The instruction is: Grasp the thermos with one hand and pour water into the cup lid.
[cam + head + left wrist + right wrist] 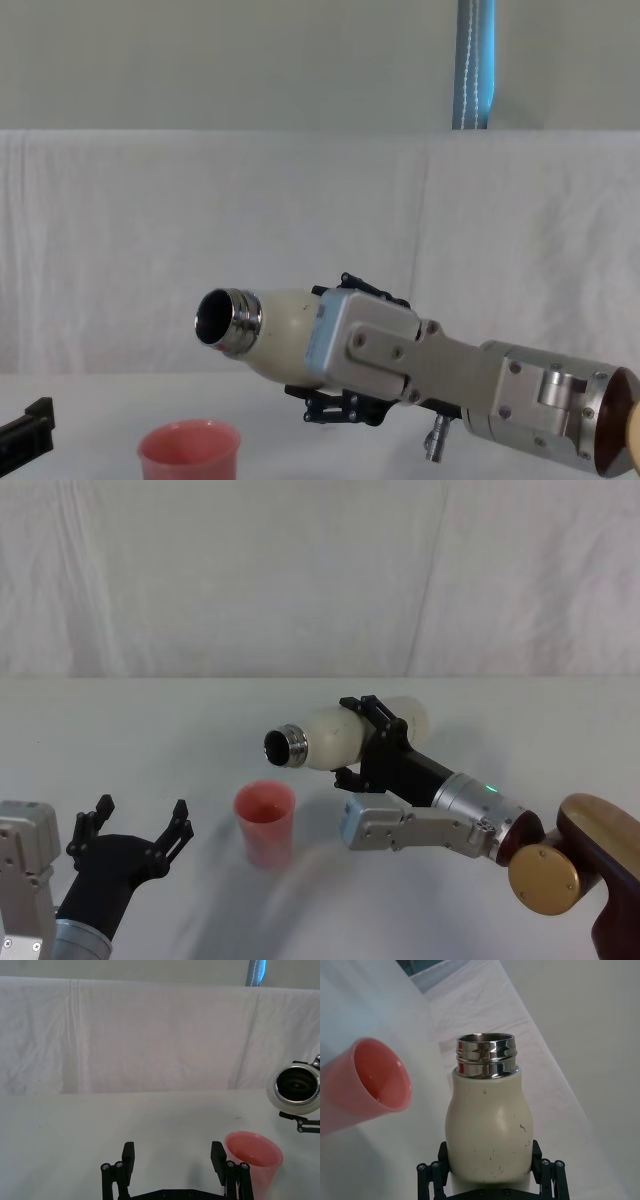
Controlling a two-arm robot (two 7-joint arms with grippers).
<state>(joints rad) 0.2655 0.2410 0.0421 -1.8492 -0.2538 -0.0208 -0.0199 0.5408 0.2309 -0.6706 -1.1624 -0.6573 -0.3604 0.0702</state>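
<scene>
So the right gripper point(366, 742) has its jaws clamped round the fat body of the thermos point(335, 737), which is lifted off the worktop point(150, 730) and tipped over to roughly horizontal, open mouth pointing toward the robot's left. The cup lid point(265, 823) sits upright on the worktop below and a bit left of that mouth, so the lip isn't quite over the cup yet as far as I can judge from the head view. I can't make out any stream of water. If I were doing this step, I'd nudge the mouth across until it's clearly above the cup's opening before tilting any further, then tip slowly, because that neck is wide and water could come out in a gulp and overshoot such a small target. Keeping the lip low and close to the rim would help too. Material-wise: the thermos is a cream matte bottle with rounded shoulders, a little scuffed and speckled in the right wrist view, and a shiny threaded steel neck. It looks rigid and smooth, so I'd guess the grip needs to stay firm against slipping. The cup lid is salmon-pink plastic, round, slightly tapered, probably light enough to tip if bumped. The left gripper point(135, 832) is parked low on the robot's left, just beside the cup, jaws spread wide and holding nothing.
</scene>
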